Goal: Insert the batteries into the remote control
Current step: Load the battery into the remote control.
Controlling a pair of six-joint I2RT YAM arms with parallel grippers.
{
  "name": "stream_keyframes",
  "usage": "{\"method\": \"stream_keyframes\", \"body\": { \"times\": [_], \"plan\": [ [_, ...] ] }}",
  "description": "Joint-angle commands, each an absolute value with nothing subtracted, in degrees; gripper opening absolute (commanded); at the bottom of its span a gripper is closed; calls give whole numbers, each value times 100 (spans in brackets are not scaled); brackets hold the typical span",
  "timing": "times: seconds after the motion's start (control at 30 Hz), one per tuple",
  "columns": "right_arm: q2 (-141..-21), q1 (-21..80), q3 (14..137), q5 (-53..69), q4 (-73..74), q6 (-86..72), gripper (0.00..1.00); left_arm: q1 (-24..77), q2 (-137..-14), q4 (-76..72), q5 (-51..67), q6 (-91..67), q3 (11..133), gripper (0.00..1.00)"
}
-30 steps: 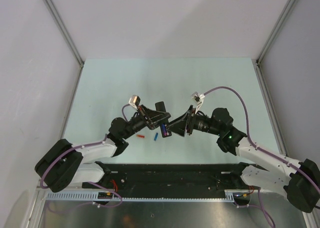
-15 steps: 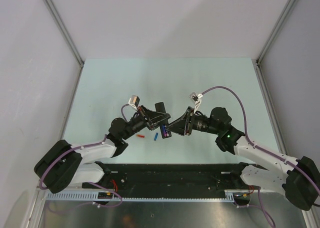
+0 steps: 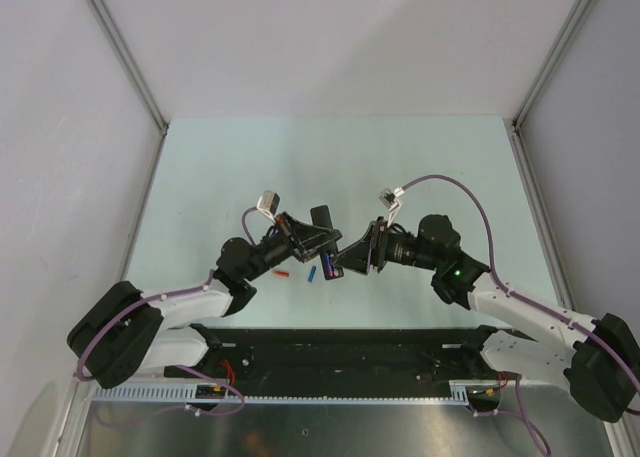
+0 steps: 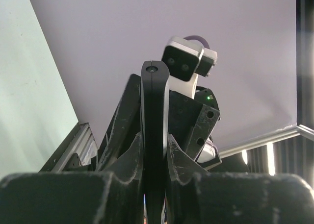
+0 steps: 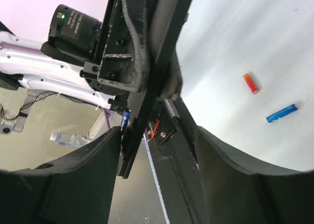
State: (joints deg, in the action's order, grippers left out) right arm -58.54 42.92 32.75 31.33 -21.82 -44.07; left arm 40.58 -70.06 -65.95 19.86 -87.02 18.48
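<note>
Black remote control (image 4: 154, 131) hangs roughly flat over the table's (image 3: 420, 167) near middle, clamped in the left gripper (image 3: 316, 239). The right gripper (image 5: 156, 136) straddles the bar, jaws apart, clamping nothing. A dark blue battery (image 3: 330, 264) sits against the bar's near end; whether it is fully seated I cannot tell. Seating it looks like the step in hand, and it calls for a short, square press. The wrists crowd close. Open table lies far; a red piece (image 5: 250, 83) and blue stick (image 5: 281, 113) lie just left.
</note>
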Motion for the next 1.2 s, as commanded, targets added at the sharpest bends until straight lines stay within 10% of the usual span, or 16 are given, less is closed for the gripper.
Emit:
{"method": "stream_keyframes", "body": {
  "times": [0.0,0.87,1.17],
  "plan": [
    [-5616,4236,3392,2901,-2065,-4631,69,4113,-6890,-7066,2022,-8675,1776,0],
    [-6416,4597,4043,3050,-1635,-4676,51,4113,-6979,-7040,2030,-8587,1740,0],
    [-6249,4527,4034,2980,-1767,-4825,63,4113,-6996,-7040,2048,-8569,1679,0]
  ]
}}
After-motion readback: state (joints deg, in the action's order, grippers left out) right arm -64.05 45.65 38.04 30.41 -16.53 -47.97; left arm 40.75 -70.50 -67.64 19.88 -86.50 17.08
